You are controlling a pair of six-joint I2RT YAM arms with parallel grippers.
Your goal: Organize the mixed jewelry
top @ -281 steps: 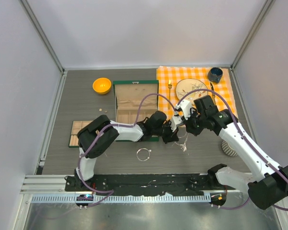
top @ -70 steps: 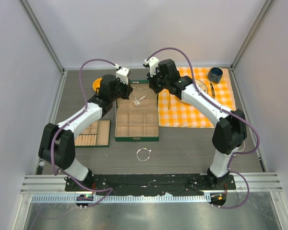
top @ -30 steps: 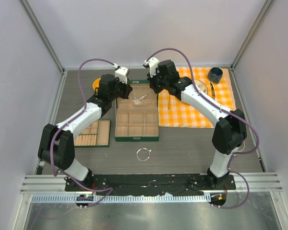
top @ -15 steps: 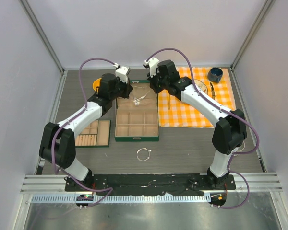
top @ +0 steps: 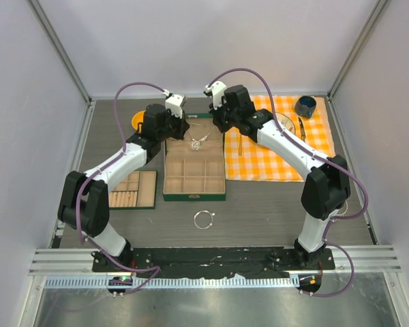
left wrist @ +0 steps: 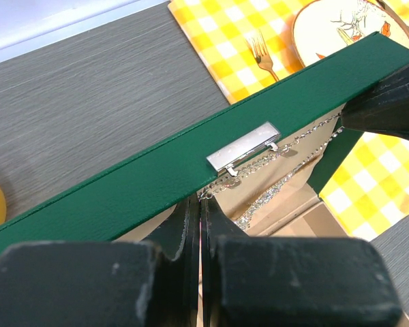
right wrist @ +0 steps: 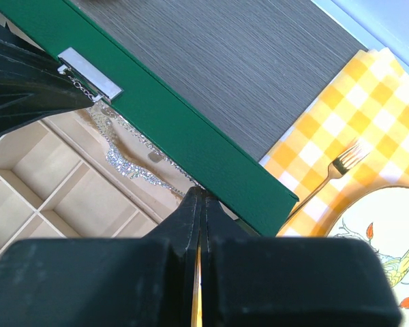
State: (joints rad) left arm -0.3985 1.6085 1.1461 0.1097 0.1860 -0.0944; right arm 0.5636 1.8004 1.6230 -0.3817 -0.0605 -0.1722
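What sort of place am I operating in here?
Likely a lab test cell staged as a home table: plain white walls in a metal frame, an orange checked cloth with a plate, and a green jewelry box.

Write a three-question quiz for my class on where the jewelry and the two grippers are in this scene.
1. True or false: the bangle lies on the table, outside the jewelry box.
2. What do the left gripper and the right gripper both pinch? A) a watch B) the chain necklace C) a spoon
3. Fill in: the necklace hangs in front of the box's open ____.
Key: 1 true; 2 B; 3 lid.
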